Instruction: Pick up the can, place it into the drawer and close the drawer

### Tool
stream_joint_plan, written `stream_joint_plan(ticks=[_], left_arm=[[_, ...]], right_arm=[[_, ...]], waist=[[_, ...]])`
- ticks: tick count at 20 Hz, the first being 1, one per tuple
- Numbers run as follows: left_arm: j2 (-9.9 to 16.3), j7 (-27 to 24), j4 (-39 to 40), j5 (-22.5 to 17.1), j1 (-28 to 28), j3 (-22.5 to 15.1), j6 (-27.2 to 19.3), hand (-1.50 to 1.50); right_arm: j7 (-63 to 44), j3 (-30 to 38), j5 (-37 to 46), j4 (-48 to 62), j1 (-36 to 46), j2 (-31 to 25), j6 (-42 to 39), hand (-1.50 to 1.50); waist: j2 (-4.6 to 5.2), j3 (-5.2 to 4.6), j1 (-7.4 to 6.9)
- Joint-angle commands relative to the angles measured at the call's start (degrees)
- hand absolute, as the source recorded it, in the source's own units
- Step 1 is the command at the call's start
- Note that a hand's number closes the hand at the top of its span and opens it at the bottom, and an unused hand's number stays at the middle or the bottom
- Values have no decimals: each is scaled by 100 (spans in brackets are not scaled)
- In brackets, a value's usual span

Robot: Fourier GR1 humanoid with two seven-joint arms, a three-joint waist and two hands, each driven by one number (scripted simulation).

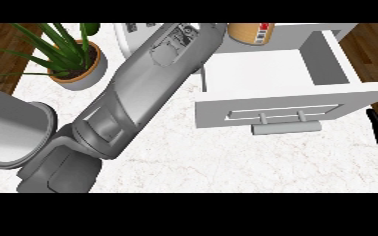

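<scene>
Plant (70, 55) left on counter (221, 160), grey forearm (140, 95) slanting up toward can (251, 32) at open drawer (273, 75) back edge, probably for placing; hand hidden, fingers' state unseen; right hand (371, 122) barely visible, likewise unreadable.

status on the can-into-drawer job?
Done: the can appears lifted and is held above the back edge of the open drawer, not yet placed. In hand: the left forearm reaches to it, but the left hand itself is hidden, and the can has not been let go. Left: place the can in the drawer, let go, withdraw the arm and push the drawer front closed. The right hand barely shows at the right edge.
</scene>
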State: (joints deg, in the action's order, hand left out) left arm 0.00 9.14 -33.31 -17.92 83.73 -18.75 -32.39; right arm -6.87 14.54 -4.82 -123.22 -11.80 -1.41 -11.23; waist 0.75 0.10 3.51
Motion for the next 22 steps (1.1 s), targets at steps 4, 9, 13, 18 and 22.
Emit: stream_joint_plan(ticks=[4, 9, 13, 18, 22], left_arm=[[0, -336, 542, -490, 91, -490, -129, 150], [0, -629, 712, -699, 69, -809, -458, 150], [0, -584, 795, -824, 120, -1127, -526, 150], [0, -995, 1212, -901, 68, -1099, -275, 150], [0, -1038, 1338, -853, 96, -1401, -556, 150]], right_arm=[[-204, 8, -88, -216, -23, -69, -24, -150], [66, 72, -78, 110, 73, -118, -98, -150], [-295, 48, 63, 295, 755, -224, 181, -150], [-34, 117, -101, 231, 395, -226, -51, -150], [-61, 66, -153, 74, 390, -205, -70, -150]], waist=[[10, 2, 102], [35, 7, 191], [57, 7, 192], [77, 7, 245], [94, 10, 365]])
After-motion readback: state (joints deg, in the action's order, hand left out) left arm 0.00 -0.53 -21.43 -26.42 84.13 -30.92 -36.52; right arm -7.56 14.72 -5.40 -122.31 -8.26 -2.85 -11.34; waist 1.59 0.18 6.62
